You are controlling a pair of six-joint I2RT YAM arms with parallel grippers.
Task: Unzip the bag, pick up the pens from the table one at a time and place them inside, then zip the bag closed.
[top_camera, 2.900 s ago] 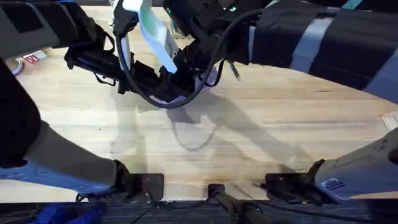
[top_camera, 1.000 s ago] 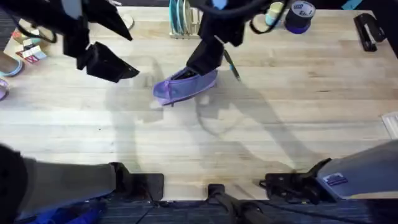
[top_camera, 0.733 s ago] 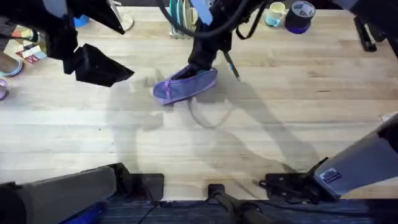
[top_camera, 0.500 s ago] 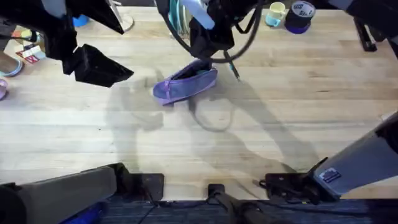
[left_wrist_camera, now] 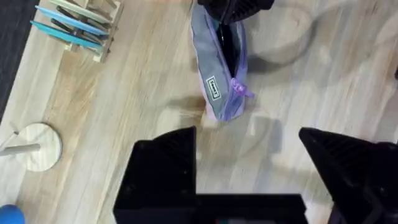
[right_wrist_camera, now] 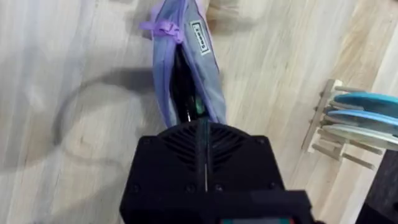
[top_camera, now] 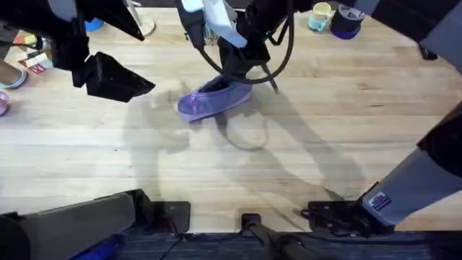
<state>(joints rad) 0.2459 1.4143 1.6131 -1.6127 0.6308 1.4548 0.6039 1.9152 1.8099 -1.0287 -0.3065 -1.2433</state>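
The lavender bag [top_camera: 211, 101] lies on the table [top_camera: 303, 152], back of centre. Its zipper is open and the pull sits at its left end [right_wrist_camera: 163, 28]. Inside the opening shows a dark pen with a teal section [right_wrist_camera: 196, 109]. My right gripper [top_camera: 237, 75] stands at the bag's right end [right_wrist_camera: 202, 127] with its fingers shut; whether anything is between them is hidden. Another dark pen [top_camera: 271, 79] lies on the wood just right of the bag. My left gripper [top_camera: 119, 78] hangs open well left of the bag [left_wrist_camera: 217, 68], its fingers [left_wrist_camera: 168, 162] wide apart and holding nothing.
A wooden rack with teal plates [left_wrist_camera: 78, 28] stands behind the bag. A mug [top_camera: 320, 14] and a purple roll [top_camera: 348, 20] sit at the back right. A round white stand [left_wrist_camera: 34, 146] is at the back left, and small items [top_camera: 32, 63] lie at the left edge.
Both grippers were at the bag 2.9 s ago; the left one has since pulled away to the left and holds still. The right gripper stays at the bag's right end, its arm shifting overhead.
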